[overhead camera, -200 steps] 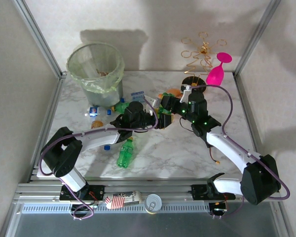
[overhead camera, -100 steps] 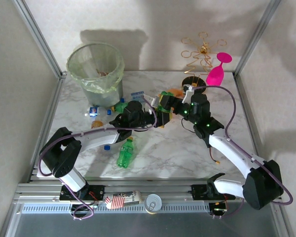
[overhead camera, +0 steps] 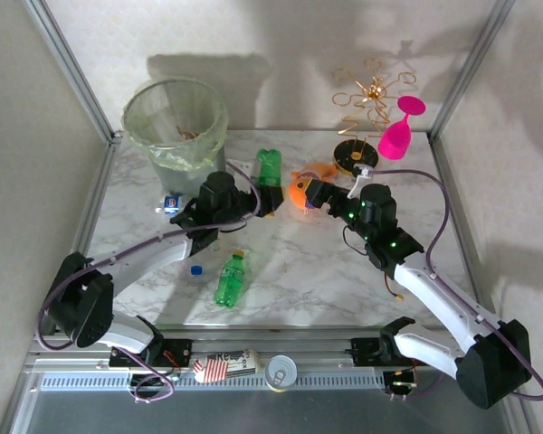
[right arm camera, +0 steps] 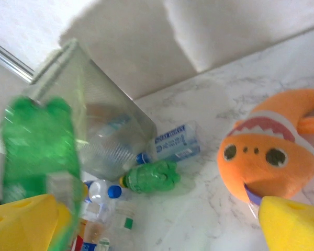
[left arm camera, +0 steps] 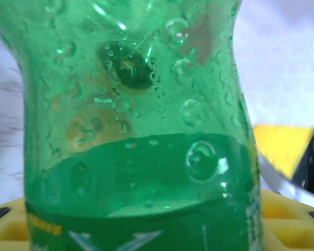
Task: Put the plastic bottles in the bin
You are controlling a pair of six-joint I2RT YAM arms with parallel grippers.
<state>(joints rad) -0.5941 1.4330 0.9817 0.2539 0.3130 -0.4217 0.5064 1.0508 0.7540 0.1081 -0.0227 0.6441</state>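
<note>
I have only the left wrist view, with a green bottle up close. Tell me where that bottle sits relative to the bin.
Observer: The left gripper holds the green plastic bottle to the right of the round translucent grey-green bin, not over its opening.
Operator: Report the right gripper.
Observer: The right gripper is open, well above the table and the orange fish-shaped toy.
Operator: Name another bottle to fetch.
Observer: A second green bottle lies on the marble table, nearer the arm bases.

Loose bottles [overhead camera: 172,202] against the bin [overhead camera: 176,163]
</note>
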